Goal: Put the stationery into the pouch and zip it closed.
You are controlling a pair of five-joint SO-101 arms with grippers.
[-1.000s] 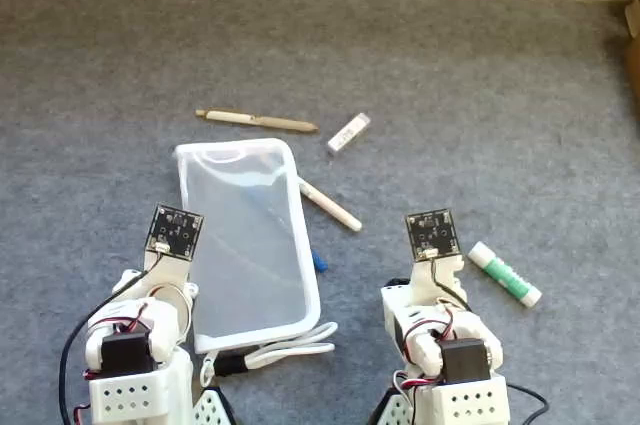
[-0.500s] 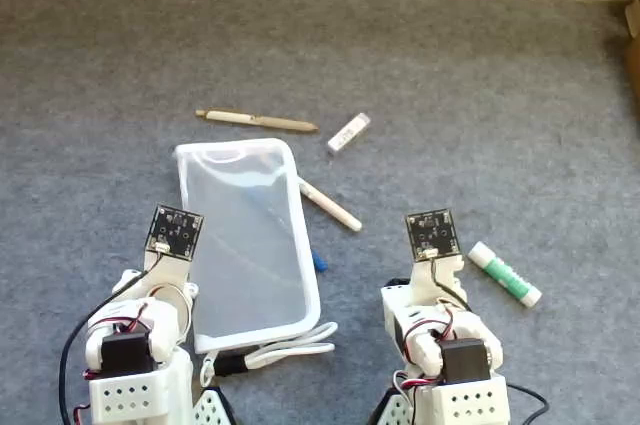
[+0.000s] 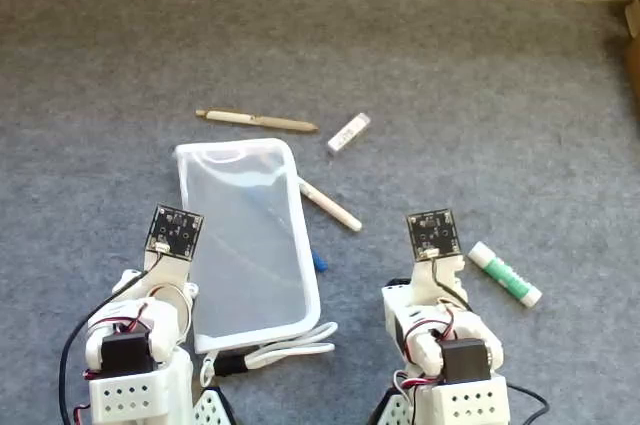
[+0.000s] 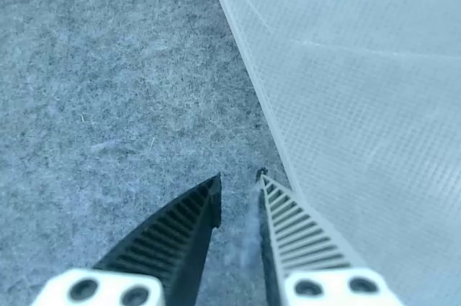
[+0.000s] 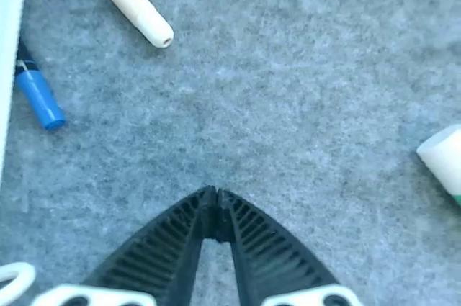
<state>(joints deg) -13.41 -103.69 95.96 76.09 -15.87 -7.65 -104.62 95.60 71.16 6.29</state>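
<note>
Grey mat (image 3: 500, 95) under everything. Translucent mesh pouch (image 3: 250, 245) flat between the arms, none of the loose items seen inside.

Stationery scattered:
- tan pen (image 3: 257, 121) beyond pouch's far end
- small white stick (image 3: 348, 132) near it
- cream pen (image 3: 330, 205) just beside pouch's long edge
- glue stick (image 3: 505, 273) off to R side, well apart from pouch
- blue pen (image 3: 318, 261) tip poking out at pouch edge; under or inside, can't tell

L gripper (image 4: 240, 183) low over mat, just beside pouch's other long edge. Jaws a crack apart, nothing between.

R gripper (image 5: 216, 209) clenched, tips touching, empty. Over bare mat btwn cream pen and glue stick.

Judged step: start of task, no pick begun, zip state not readable.

Next move prob. calls for R to spread jaws and drop onto nearest item (cream pen or glue stick), grasp across the narrow axis. L well placed to pin or lift pouch edge so mouth stays reachable.
</note>
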